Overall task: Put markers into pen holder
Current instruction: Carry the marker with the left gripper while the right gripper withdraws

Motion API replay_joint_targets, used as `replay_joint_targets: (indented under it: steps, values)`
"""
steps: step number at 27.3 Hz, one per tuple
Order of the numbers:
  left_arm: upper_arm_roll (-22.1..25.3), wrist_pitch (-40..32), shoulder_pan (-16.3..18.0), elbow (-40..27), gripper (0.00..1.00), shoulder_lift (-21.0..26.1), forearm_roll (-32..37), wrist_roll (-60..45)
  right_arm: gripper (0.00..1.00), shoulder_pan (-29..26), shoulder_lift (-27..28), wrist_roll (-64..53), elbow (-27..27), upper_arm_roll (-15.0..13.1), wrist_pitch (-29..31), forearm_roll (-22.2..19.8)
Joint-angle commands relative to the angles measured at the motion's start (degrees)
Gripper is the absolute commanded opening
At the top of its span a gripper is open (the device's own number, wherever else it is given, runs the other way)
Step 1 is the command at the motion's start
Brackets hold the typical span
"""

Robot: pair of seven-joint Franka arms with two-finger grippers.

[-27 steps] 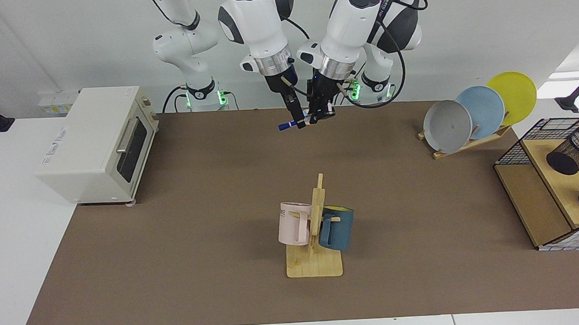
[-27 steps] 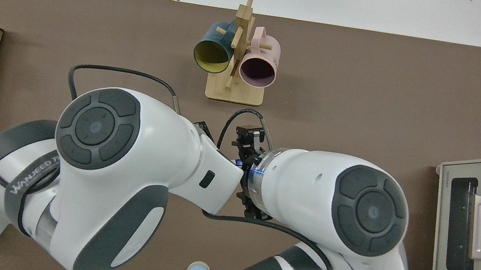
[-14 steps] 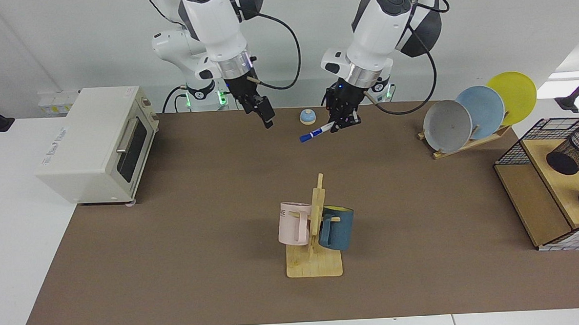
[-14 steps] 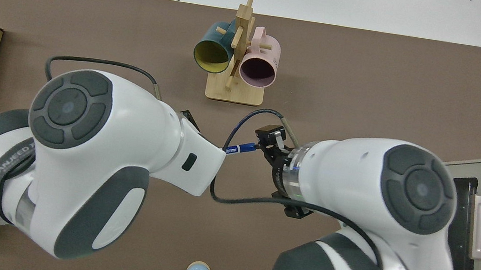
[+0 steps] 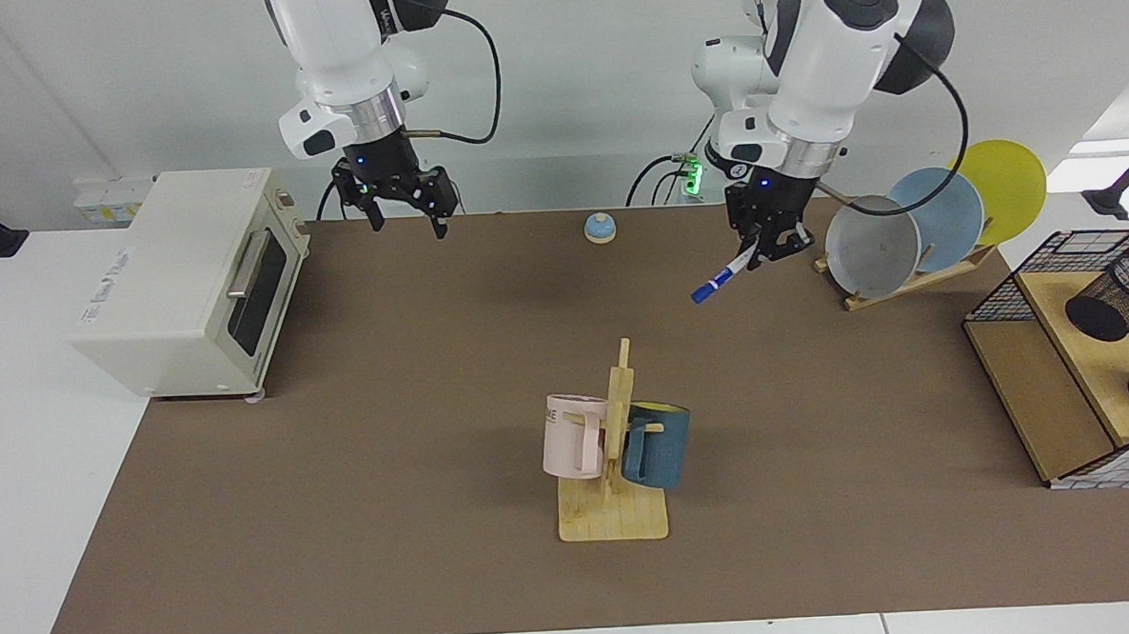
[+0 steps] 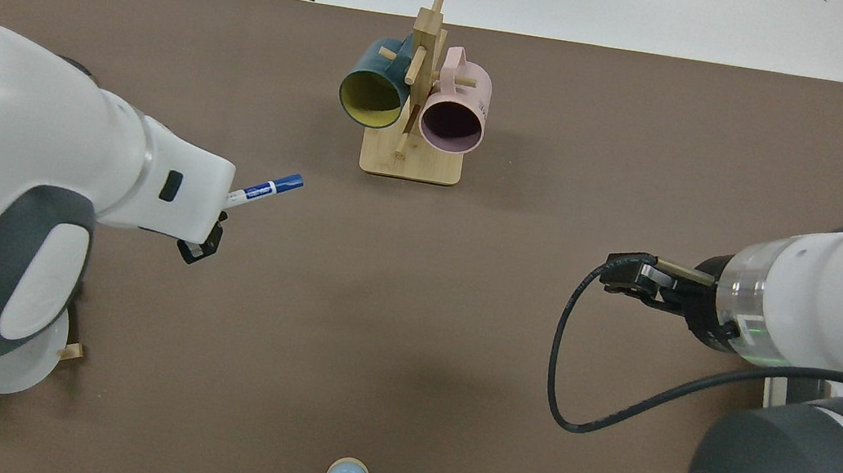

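1. Since a second ago my two arms have parted from the middle: my left pincer (image 5: pixel 769 243) has carried the marker (image 5: pixel 723 279) toward the right of the frame, and my right pincer (image 5: pixel 405 202) has pulled back to the upper left, beside the toaster oven (image 5: pixel 182 277).
2. My left pincer grips the marker's white end; the blue cap slants down and leftward, above the table (image 5: pixel 436 437).
3. My right pincer hangs open and empty, waiting.
4. The pen holder (image 5: pixel 1115 301) lies at the far right edge, tilted on a wooden shelf (image 5: pixel 1081 371), well apart from the marker; my left arm is nearer.
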Motion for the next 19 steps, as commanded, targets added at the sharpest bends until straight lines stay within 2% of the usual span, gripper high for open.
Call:
replay_joint_targets:
  steps: [1, 4, 6, 11, 15, 19]
  values:
    - [-0.34, -4.52, 4.78, 3.39, 0.00, -0.85, 2.52, -1.61, 1.00, -3.21, 0.78, -10.39, 0.66, 0.79, -1.21, -2.48]
    - [-0.26, -6.19, 6.10, 4.71, 0.00, -0.85, 3.84, -1.09, 1.00, -4.27, 1.65, -12.59, 3.64, 1.05, -2.08, -2.83]
    - [-0.26, -7.07, 6.89, 5.41, 0.00, -0.85, 4.81, -1.00, 1.00, -4.62, 3.50, -13.82, 6.36, 0.97, -4.89, -2.92]
    - [0.18, -10.32, 7.33, 7.35, 0.00, -0.50, 8.15, -0.56, 1.00, -5.06, 8.77, -16.64, 16.12, 0.96, -11.49, -3.70]
    - [1.06, -12.34, 7.33, 8.75, 0.00, -0.15, 10.52, -0.29, 1.00, -5.06, 9.31, -18.22, 17.45, 1.05, -12.72, -4.93]
    - [1.24, -14.19, 7.33, 10.60, 0.00, 0.11, 15.78, 1.02, 1.00, -4.97, 9.31, -18.40, 17.45, 1.05, -13.08, -4.94]
